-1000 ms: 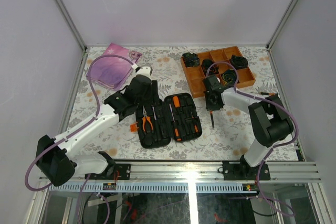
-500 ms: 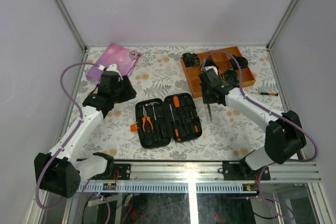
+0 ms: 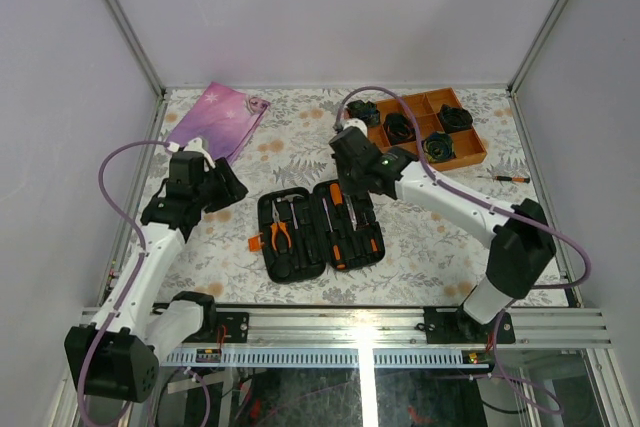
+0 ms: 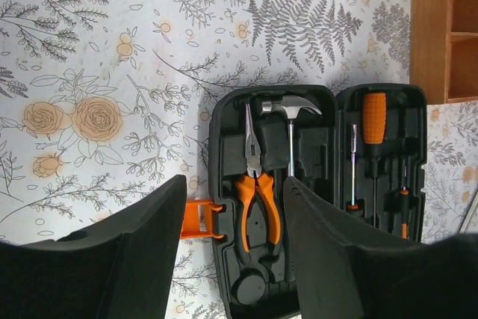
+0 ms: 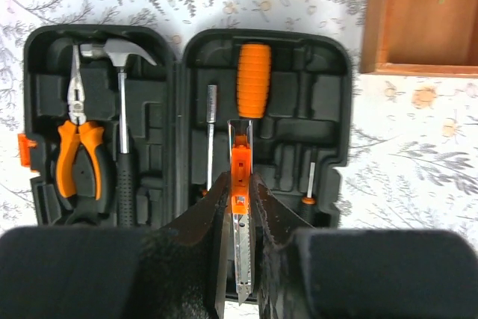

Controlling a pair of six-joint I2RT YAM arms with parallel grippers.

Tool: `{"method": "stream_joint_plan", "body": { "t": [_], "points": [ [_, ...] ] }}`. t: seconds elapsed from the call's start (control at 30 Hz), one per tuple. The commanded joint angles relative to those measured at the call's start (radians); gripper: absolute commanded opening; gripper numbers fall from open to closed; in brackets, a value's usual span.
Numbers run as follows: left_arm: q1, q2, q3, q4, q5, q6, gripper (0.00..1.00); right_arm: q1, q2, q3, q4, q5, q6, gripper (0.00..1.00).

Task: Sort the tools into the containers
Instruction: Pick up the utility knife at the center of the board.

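Mid-placement, by the look of it. Right tool point(image 5: 239, 184) clenched on a slim orange-and-metal utility knife point(image 5: 239, 151), held over the right half of the open tool case point(image 5: 332, 95).

Knife at centre of right wrist view, just below the fat orange driver handle point(image 5: 254, 80), between a thin bit point(image 5: 211, 128) on the left and a small driver point(image 5: 309, 181) on the right.

Long axis top-to-bottom of frame, parallel to the hammer point(image 5: 122, 132) shaft and the moulded slots. Far end toward top of frame, near end back between the fingers toward the lower edge. Cannot tell which end carries the blade.

Left tool point(image 4: 233, 192) released, fingers wide apart, nothing in it. Case's left half with pliers point(image 4: 256, 184) visible between them.

Next, probably: pick the empty slot, keep the axis lined up with it, descend straight, then let go.

Loose screwdriver point(image 3: 505, 178) on worktop point(image 3: 440, 237) at right of top view, not yet sorted.
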Motion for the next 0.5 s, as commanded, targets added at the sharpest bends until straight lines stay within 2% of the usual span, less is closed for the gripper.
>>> {"method": "stream_joint_plan", "body": {
  "t": [0.0, 0.47],
  "points": [
    [0.008, -0.036, -0.010, 0.019, 0.000, 0.015, 0.54, 0.054, 0.067, 0.086, 0.005, -0.023, 0.077, 0.10],
    [0.007, -0.063, -0.019, 0.025, 0.003, 0.012, 0.55, 0.138, 0.274, 0.200, 0.019, -0.043, 0.158, 0.08]
  ]
}}
